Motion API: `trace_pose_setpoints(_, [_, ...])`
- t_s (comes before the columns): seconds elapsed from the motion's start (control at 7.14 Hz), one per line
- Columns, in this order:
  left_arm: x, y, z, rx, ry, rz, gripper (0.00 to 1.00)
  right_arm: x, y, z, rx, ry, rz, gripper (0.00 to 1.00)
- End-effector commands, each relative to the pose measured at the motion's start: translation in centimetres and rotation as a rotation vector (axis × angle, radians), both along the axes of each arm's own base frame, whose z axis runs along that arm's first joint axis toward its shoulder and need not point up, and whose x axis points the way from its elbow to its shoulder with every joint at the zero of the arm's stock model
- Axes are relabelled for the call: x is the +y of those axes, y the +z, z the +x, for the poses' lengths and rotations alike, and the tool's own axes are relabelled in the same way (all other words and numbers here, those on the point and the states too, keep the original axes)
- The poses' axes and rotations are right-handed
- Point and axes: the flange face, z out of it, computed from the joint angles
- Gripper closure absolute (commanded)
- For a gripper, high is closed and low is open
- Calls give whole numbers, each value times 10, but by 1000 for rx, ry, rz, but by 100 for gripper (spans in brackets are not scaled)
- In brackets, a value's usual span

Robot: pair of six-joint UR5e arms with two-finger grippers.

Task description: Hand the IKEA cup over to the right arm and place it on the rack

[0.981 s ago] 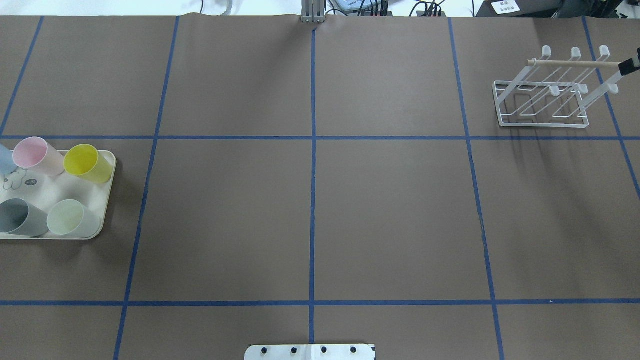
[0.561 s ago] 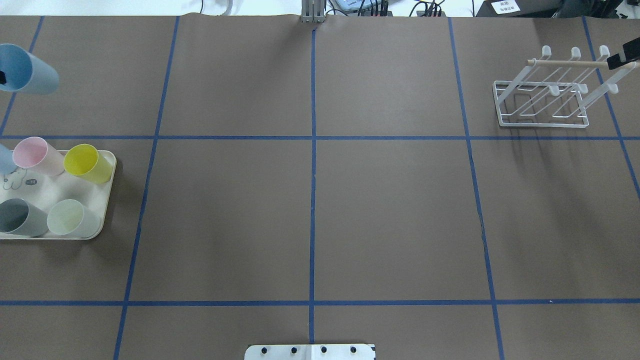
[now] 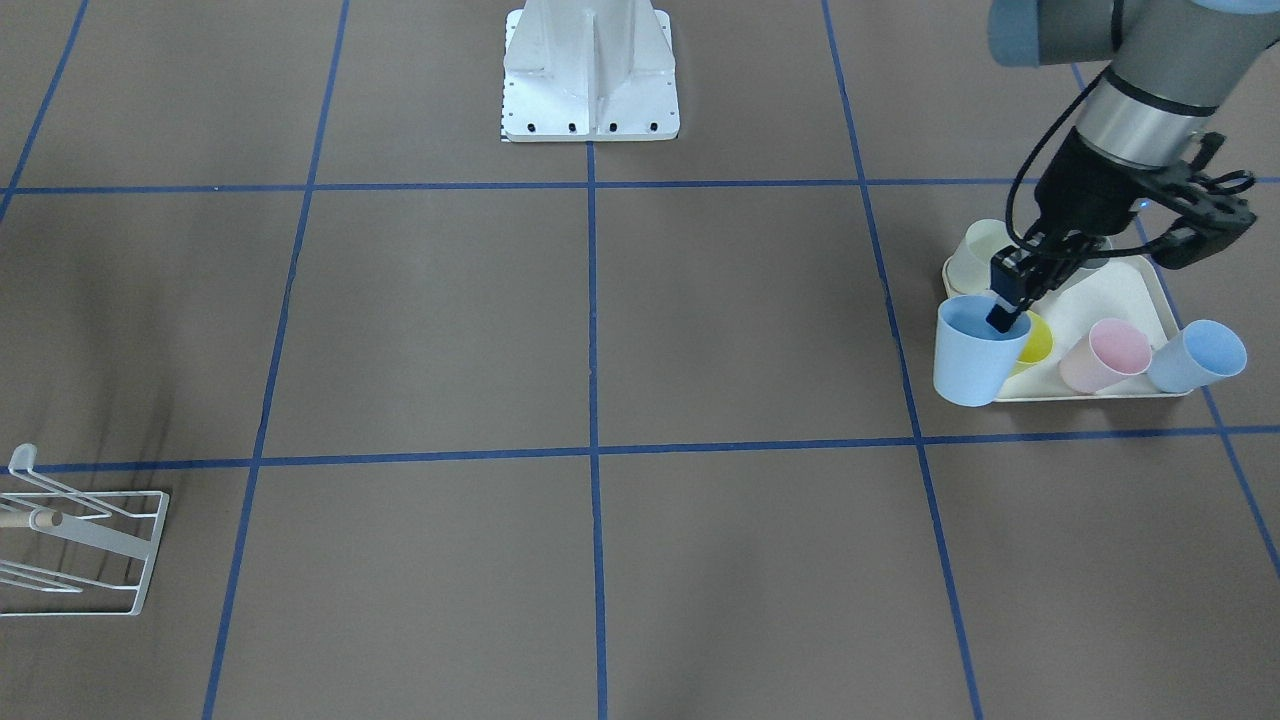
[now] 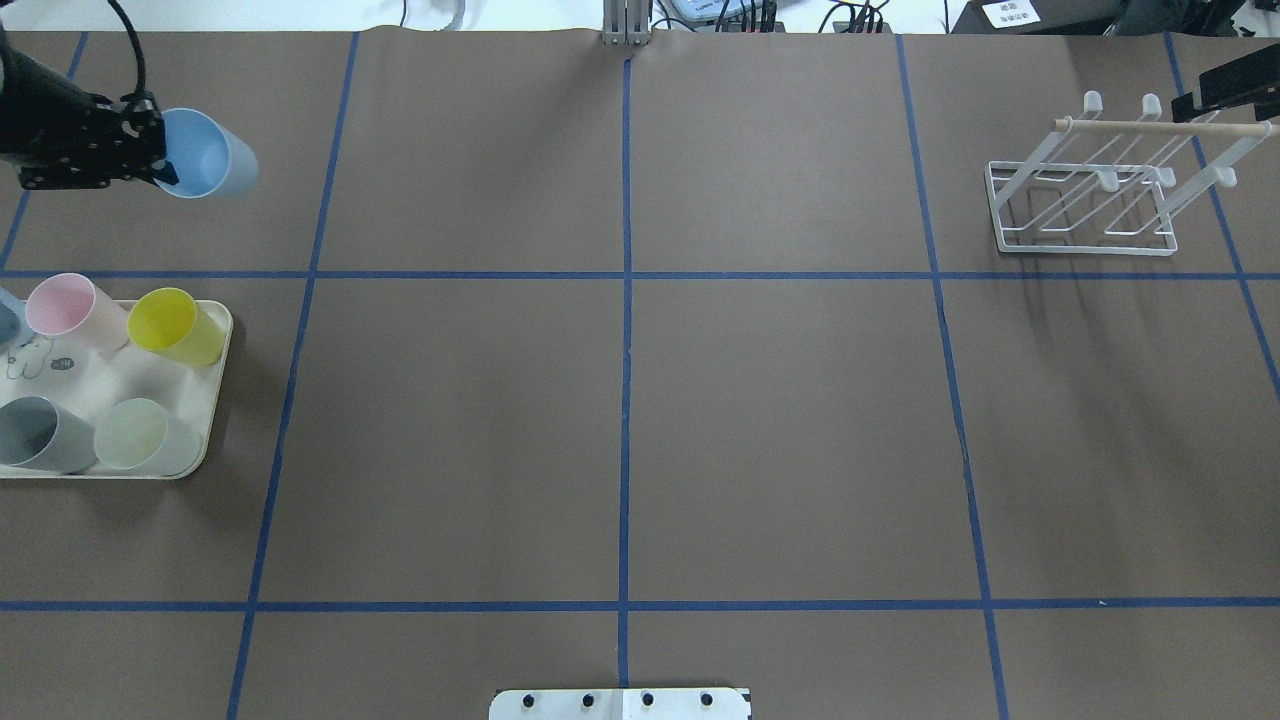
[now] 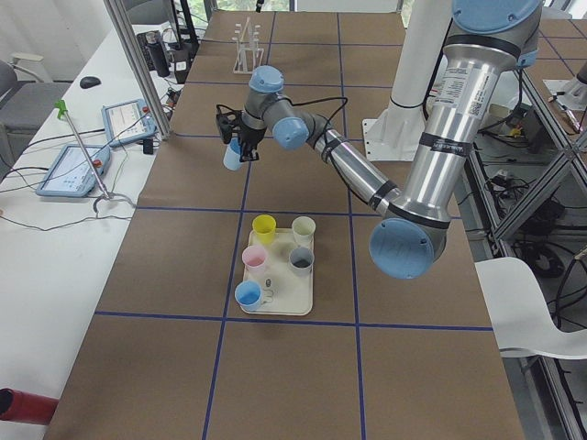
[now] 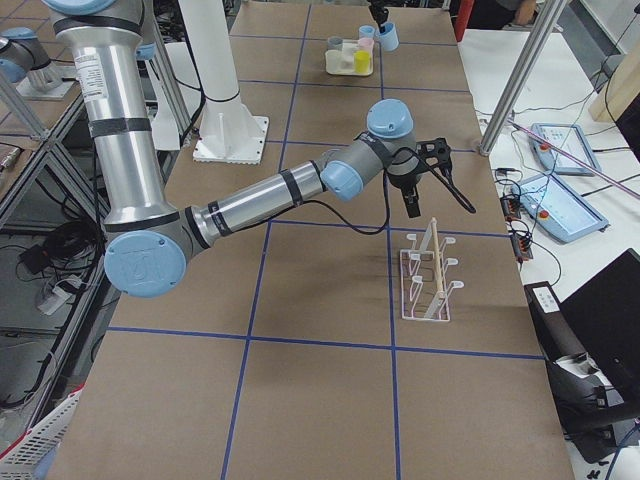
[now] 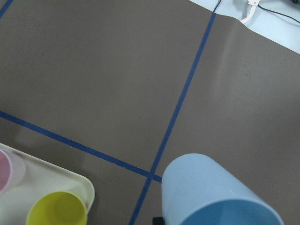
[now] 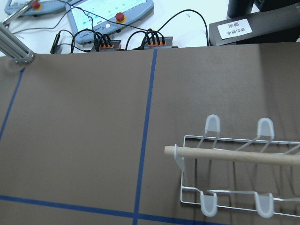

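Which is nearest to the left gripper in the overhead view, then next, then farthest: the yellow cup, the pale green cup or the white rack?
From the left gripper, shut on the light blue cup:
1. yellow cup, far right corner of the tray.
2. pale green cup, near right corner of it.
3. white rack, far off on the robot's right.

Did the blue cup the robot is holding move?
Yes. The blue cup moved rightwards, off the far-left tape line it had overlapped.

Overhead from behind, front view opposite, two end views, all sharing the rack (image 4: 1107,180)
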Motion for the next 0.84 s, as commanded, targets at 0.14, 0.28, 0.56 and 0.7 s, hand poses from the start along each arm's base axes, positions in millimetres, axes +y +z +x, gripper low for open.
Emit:
trace_pose_setpoints(0.14, [34,-45,99,241,-152,-8,100,10,-31,-48,-222,120,-87,0])
trace_pose_setpoints(0.28, [36,-70,118,295,-195,-18,100,21,-45,-77,-323,151,-95,0])
trace_pose_setpoints(0.56, [51,-89,143,442,-269,17,100,41,-73,-133,-523,198,-155,0])
trace_pose_setpoints(0.7, [58,-96,150,508,-269,45,100,44,-100,-153,-612,192,-212,0])
